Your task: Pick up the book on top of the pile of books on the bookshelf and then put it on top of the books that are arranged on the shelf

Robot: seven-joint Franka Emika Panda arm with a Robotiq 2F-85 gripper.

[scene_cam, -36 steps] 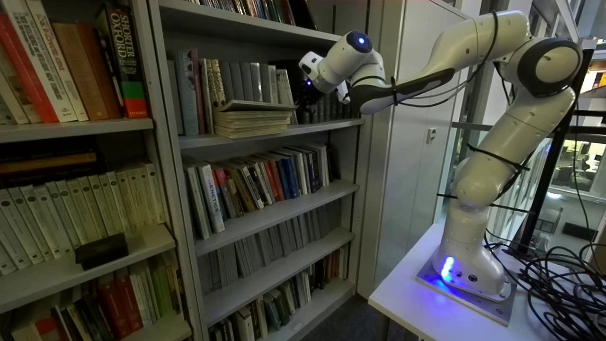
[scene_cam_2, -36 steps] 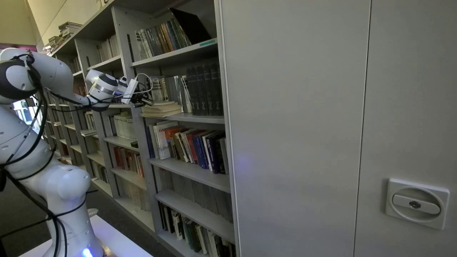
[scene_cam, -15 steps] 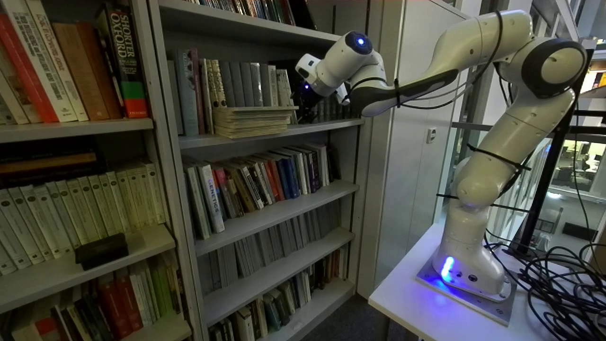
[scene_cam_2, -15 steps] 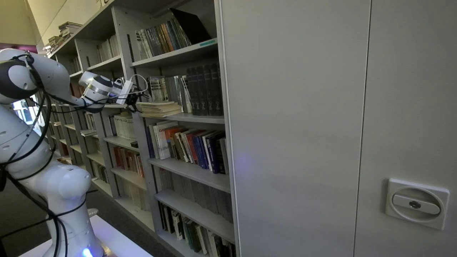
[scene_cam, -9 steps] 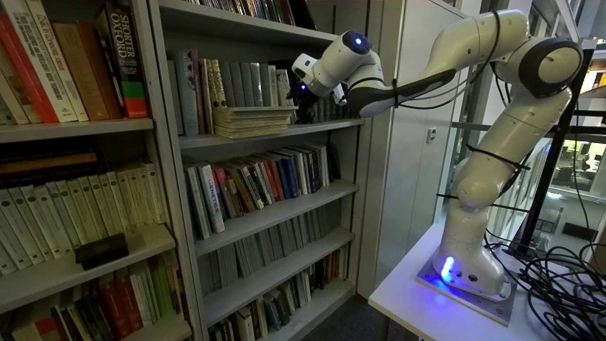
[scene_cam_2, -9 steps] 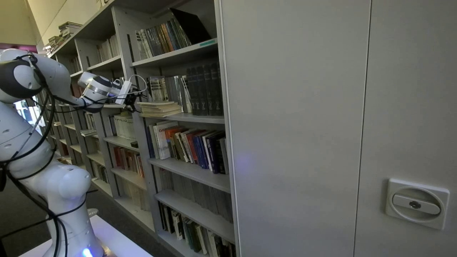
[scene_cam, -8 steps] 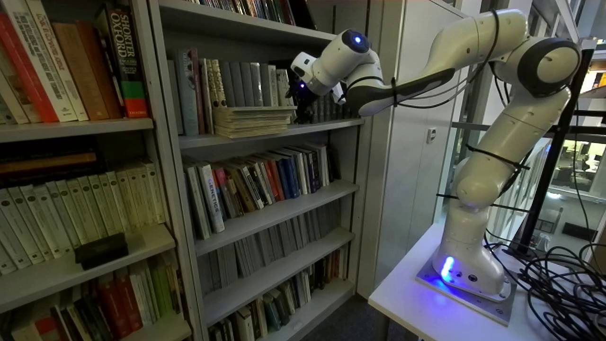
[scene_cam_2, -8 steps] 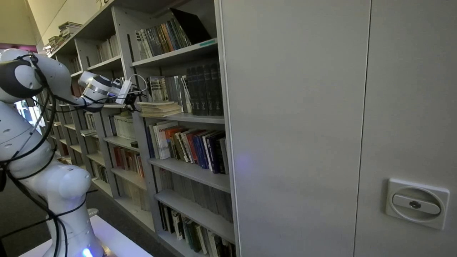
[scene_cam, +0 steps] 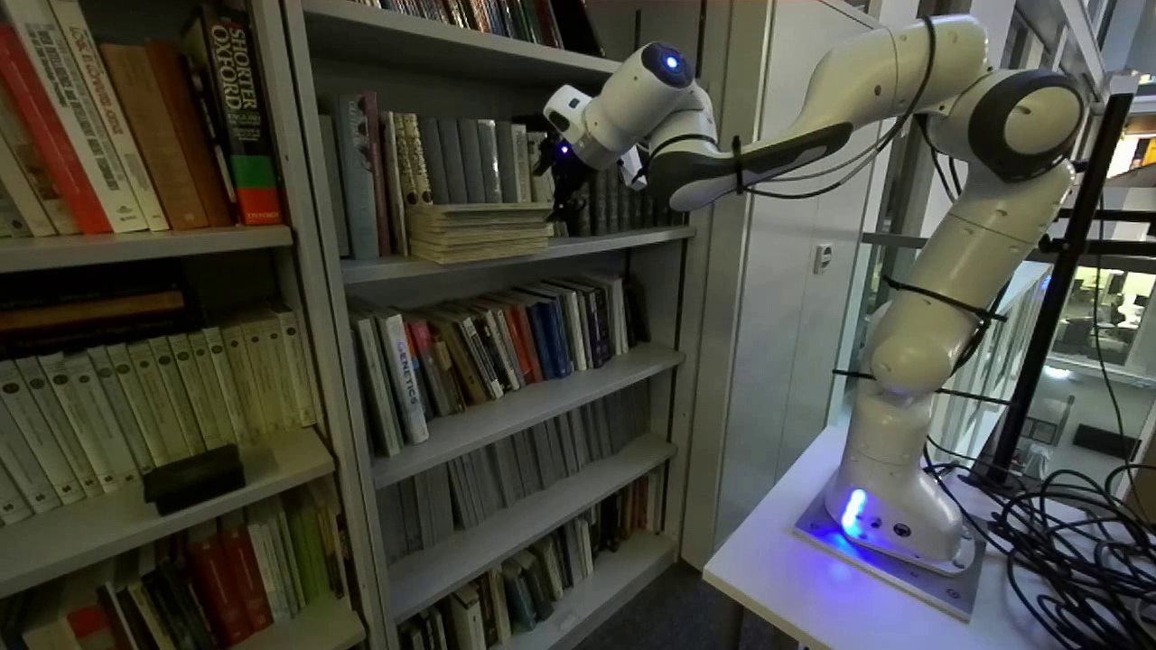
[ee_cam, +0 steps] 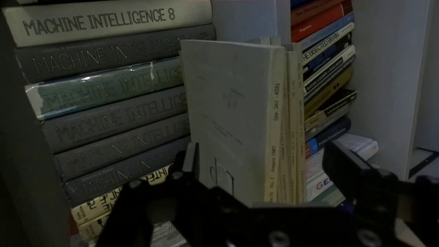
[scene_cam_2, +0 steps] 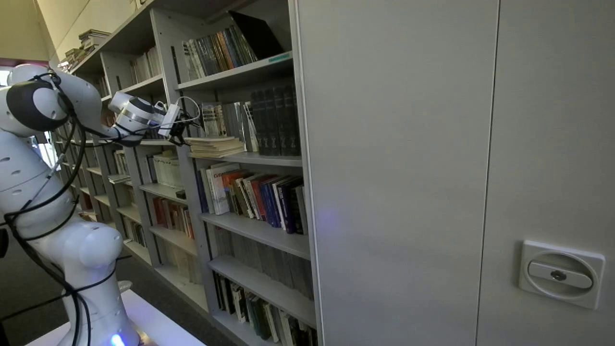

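Grey bookshelf (scene_cam: 542, 402): gripper (scene_cam: 553, 188) wide, holding nothing, at two o'clock of the pile of books (scene_cam: 480, 236) in an exterior view; closing low, we judge, could drag several.

Gripper (ee_cam: 261, 154) with fingers (ee_cam: 191, 161) spread wide at a pile of journals (ee_cam: 241, 116).

Seen sideways by the wrist camera, the pile stands on end, its top journal (ee_cam: 226, 75) showing a pale, faintly printed cover and a spine dated August 1987. One finger stands at that cover's left edge, the other partly hides a white book (ee_cam: 316, 185) lettered "GE"; contact cannot be told. To the left, a row of Machine Intelligence volumes (ee_cam: 116, 109): cream number 8 toward the top, a green one in a torn, glossy jacket among grey ones. Right of the pile, past a board of the bookshelf (ee_cam: 245, 17), colourful spines include The Bisected Brain (ee_cam: 321, 47).
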